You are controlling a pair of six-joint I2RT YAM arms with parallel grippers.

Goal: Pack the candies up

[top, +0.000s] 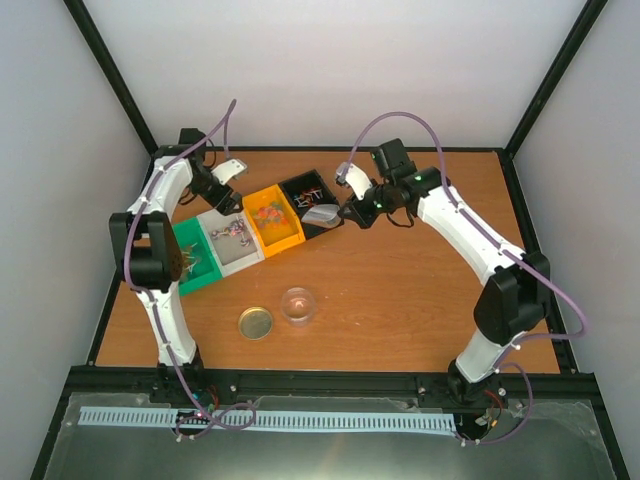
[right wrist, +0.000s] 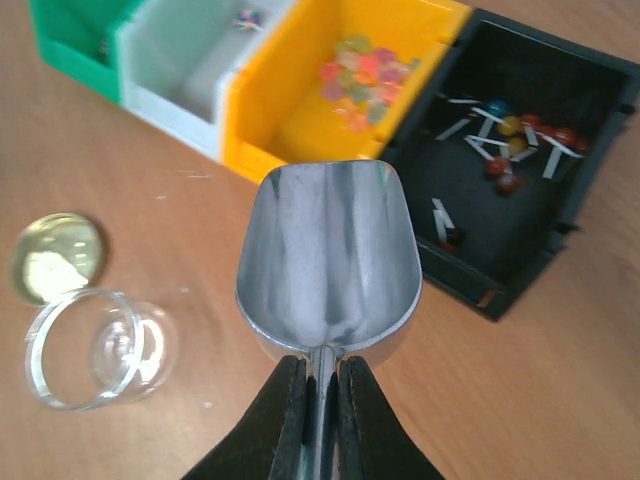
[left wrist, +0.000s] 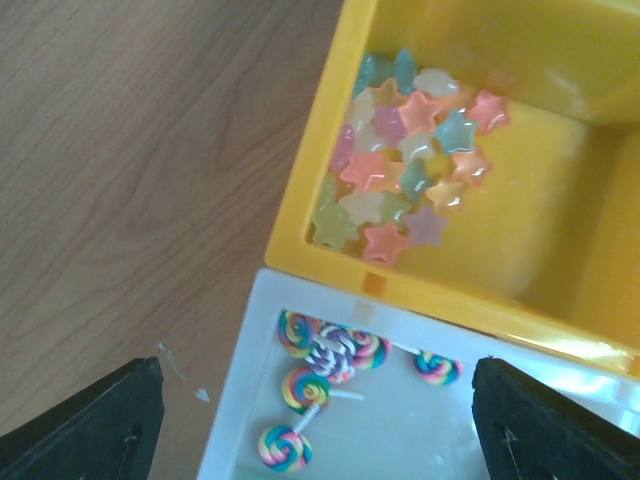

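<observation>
Pastel star candies [left wrist: 405, 155] lie in the yellow bin [top: 283, 238]; they also show in the right wrist view [right wrist: 362, 80]. Swirl lollipops [left wrist: 320, 375] lie in the white bin [left wrist: 235, 400]. Small round lollipops [right wrist: 510, 140] lie in the black bin [right wrist: 470, 270]. My left gripper [left wrist: 315, 420] is open and empty, hovering over the white bin beside the yellow one. My right gripper [right wrist: 320, 400] is shut on the handle of the metal scoop [right wrist: 328, 250]. The scoop is empty and hangs over the table just in front of the yellow and black bins.
A green bin [top: 195, 265] ends the row on the left. A clear round jar [top: 298, 303] lies open on the table with the gold lid [top: 255, 323] to its left; both show in the right wrist view, jar [right wrist: 95, 345], lid [right wrist: 55, 257].
</observation>
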